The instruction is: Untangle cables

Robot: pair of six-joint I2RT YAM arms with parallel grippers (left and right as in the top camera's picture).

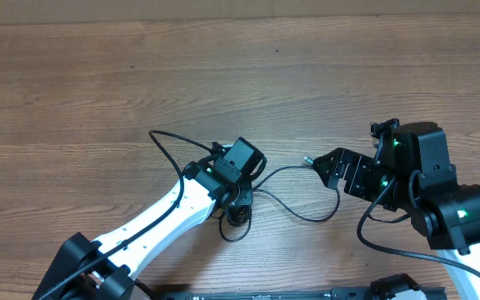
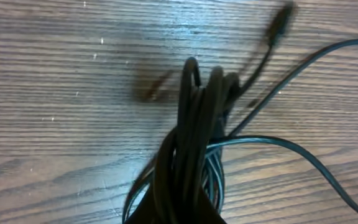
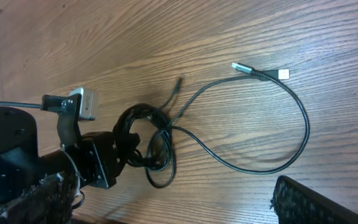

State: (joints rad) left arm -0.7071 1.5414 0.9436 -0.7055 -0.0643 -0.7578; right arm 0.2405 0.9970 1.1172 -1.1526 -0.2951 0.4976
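- Nearest the robot's side, the white left arm [image 1: 152, 221] is seen reaching from the lower left toward the middle of the table [image 1: 240, 58].
- The left claw [image 3: 118, 148] is pressed together on the cables [image 1: 238, 218], which are pinched as a coiled black bundle at mid-table.
- In the left wrist view the bundle [image 2: 191, 143] is seen rising from the bottom edge as several doubled-over strands. The fingers themselves are lost in the dark mass there.
- A few thinner strands are looped around the base of the bundle and lie on the wood.
- The left arm's own camera cable is looped out toward the upper left in the overhead view.
- A short cable end [image 3: 178, 84] is seen lying just past the coil, and a blurred plug [image 2: 281, 25] is seen at the top right of the left wrist view.
- A loose cable [image 3: 291, 134] is run out of the bundle to the right in a wide curve and brought back, ending in a silver plug [image 3: 241, 67] beside a second small connector [image 3: 283, 74].
- The right claw [image 1: 325, 169] is held spread wide, gripping nothing, to the right of the bundle. The plug end of the loose cable is seen just off its tips in the overhead view.
- That plug is not touched by the right claw.
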